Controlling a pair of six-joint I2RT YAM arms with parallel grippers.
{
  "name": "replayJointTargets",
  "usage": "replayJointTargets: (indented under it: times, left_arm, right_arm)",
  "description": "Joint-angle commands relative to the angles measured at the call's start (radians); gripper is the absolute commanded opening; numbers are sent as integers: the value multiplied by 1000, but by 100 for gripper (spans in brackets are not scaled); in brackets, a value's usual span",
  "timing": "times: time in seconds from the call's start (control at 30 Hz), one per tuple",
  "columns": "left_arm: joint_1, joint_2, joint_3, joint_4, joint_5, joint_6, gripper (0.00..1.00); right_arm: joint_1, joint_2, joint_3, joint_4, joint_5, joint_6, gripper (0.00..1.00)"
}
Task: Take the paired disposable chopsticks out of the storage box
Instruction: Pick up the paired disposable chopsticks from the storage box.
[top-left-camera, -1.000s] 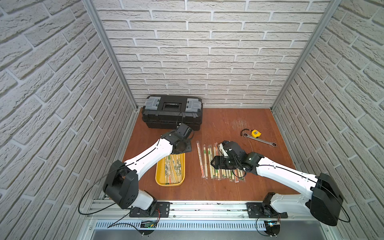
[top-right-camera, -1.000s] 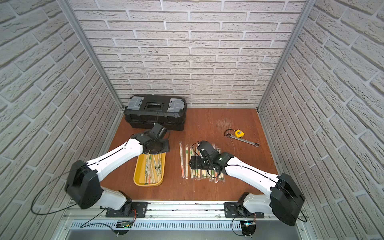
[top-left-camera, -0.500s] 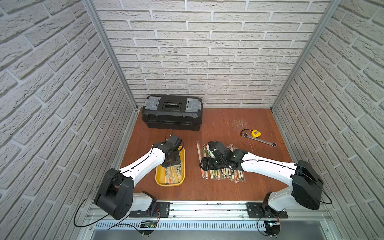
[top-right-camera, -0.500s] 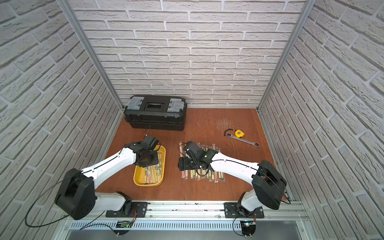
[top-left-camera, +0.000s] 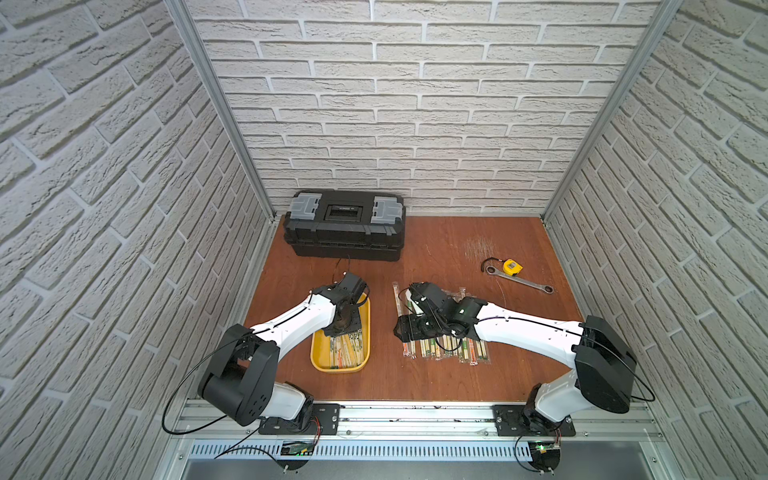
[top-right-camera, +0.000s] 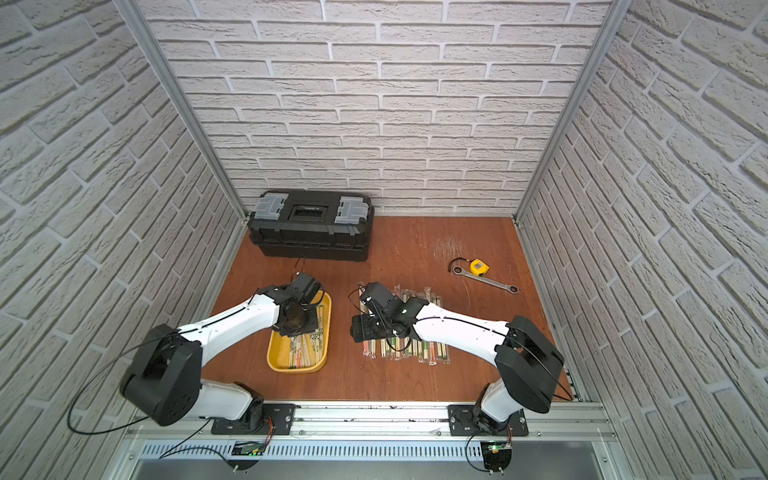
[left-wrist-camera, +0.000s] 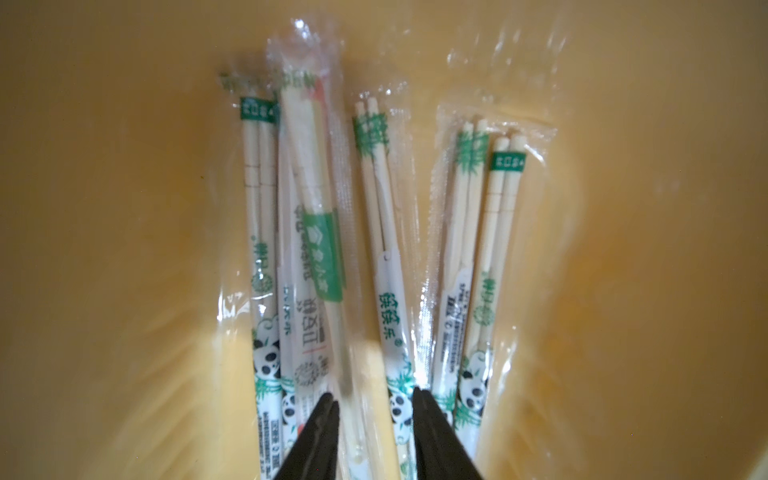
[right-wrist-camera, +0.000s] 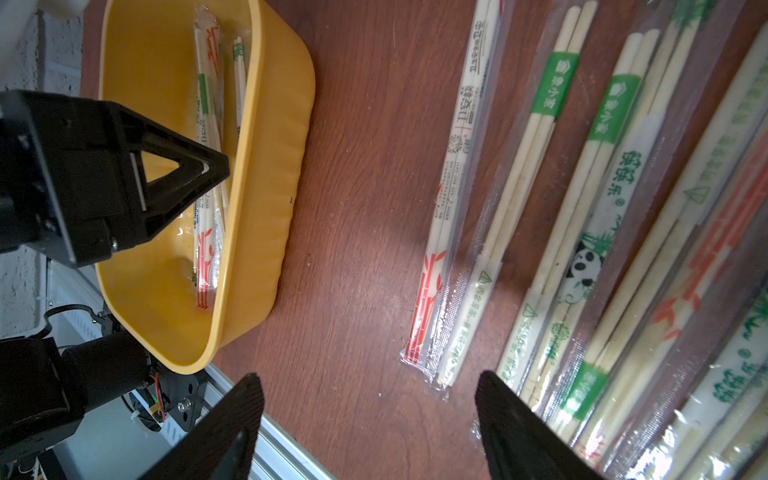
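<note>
Several paired disposable chopsticks (left-wrist-camera: 374, 216) lie lengthwise on the floor of the yellow storage box (left-wrist-camera: 104, 208), and your left hand (left-wrist-camera: 372, 405) is down among them, at their printed ends. In the left wrist view its two black fingertips (left-wrist-camera: 322, 424) stand a narrow gap apart. Two wrapped pairs run between them, one in a clear sleeve and one with a panda print. You cannot tell here whether the tips press on the sleeves or only flank them.

In a top view your left arm reaches out from its base, bends at the wrist and points the hand steeply down into the far half of the box. More sleeves lie loose in the near half.

Your right hand (right-wrist-camera: 369, 376) is empty, its jaws spread wide. It hangs low over the desk (right-wrist-camera: 365, 187) between the box and the row of chopsticks (right-wrist-camera: 540, 187) laid side by side on the wood, at the edge of that row nearest the box. In a top view the right arm stretches low across the row from its base, so the arm hides the middle of most sleeves.

The black toolbox (top-left-camera: 345, 232) sits against the back wall. The yellow tape measure (top-left-camera: 512, 266) and the wrench (top-left-camera: 525, 283) lie just beside each other, well apart from both hands.
</note>
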Motion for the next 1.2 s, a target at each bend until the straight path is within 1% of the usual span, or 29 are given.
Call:
replayJointTargets:
  times: [0.0, 0.33, 0.53, 0.63, 0.77, 0.9, 1.17]
  left_arm:
    - [8, 13, -14, 15, -16, 3, 33]
    - [12, 28, -34, 29, -23, -2, 32]
    - [12, 44, -46, 45, -22, -2, 29]
    - [13, 44, -51, 52, -21, -2, 26]
    - [13, 38, -51, 54, -14, -1, 19]
    - [12, 14, -39, 40, -5, 3, 15]
    - [14, -37, 20, -42, 1, 22, 10]
  right_arm:
    - [8, 4, 26, 5, 1, -15, 82]
    - [8, 12, 32, -7, 10, -22, 81]
    - [8, 17, 33, -9, 12, -21, 81]
    - [8, 16, 35, -12, 15, -22, 81]
    - [8, 15, 39, -21, 21, -24, 81]
    - [8, 16, 44, -28, 25, -29, 81]
    - [8, 23, 53, -35, 33, -37, 81]
